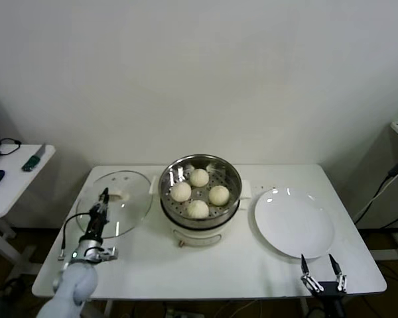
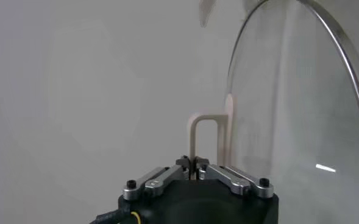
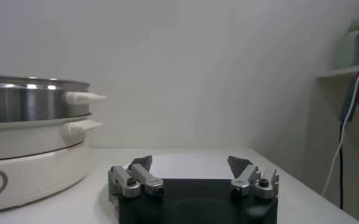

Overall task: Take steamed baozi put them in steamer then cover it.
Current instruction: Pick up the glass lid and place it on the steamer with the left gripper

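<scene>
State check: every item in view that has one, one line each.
steamer: uncovered, four baozi inside
steamed baozi: all four in the steamer, none on the plate
cover: off the steamer, held above the table to its left, handle gripped
plate: empty
left gripper: shut on the cover's handle
right gripper: open, holding nothing, at the table's front edge

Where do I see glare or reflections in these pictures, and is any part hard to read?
Head view: bright glints on the steamer rim and the plate. Left wrist view: the left gripper is shut on the handle; the cover shows a small white glint, and the glass looks hazy. Right wrist view: even light, soft shine on the steel.
</scene>
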Motion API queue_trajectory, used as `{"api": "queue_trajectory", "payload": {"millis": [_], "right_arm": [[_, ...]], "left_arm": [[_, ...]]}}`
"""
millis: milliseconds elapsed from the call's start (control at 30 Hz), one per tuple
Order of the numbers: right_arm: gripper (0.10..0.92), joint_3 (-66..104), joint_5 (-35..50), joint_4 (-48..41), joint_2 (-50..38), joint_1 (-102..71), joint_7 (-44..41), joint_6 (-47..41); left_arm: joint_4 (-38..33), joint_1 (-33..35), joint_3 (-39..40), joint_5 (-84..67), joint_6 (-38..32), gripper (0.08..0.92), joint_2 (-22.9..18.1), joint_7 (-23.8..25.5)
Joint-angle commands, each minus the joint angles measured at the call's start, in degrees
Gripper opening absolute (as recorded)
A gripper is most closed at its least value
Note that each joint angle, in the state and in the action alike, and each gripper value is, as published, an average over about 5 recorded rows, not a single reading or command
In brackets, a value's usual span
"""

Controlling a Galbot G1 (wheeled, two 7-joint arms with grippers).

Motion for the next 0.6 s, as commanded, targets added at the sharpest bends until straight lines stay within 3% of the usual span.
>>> {"api": "queue_trajectory", "payload": {"millis": [33, 167, 300, 600], "right_arm": [[0.823, 0.59, -0.96, 0.89, -0.05, 0.24, 0.66, -1.64], [0.823, 0.97, -1.45, 0.88, -0.09, 0.29, 0.99, -2.12], [0.823, 1.06, -1.59, 0.82, -0.08, 0.18, 1.09, -2.12], [0.823, 1.01, -2.78, 0.62, -0.11, 1.11, 1.00, -2.73]], "left_arm": [[-17.51, 1.99, 2.59, -10.04, 16.92, 0.134, 11.37, 16.00], [-21.97, 2.04, 2.40, -13.18, 22.51, 0.134, 14.36, 20.88], [-25.36, 1.62, 2.44, -15.02, 25.84, 0.134, 16.03, 22.66], [-32.79, -2.28, 10.25, -14.47, 35.36, 0.134, 16.75, 26.85]]}}
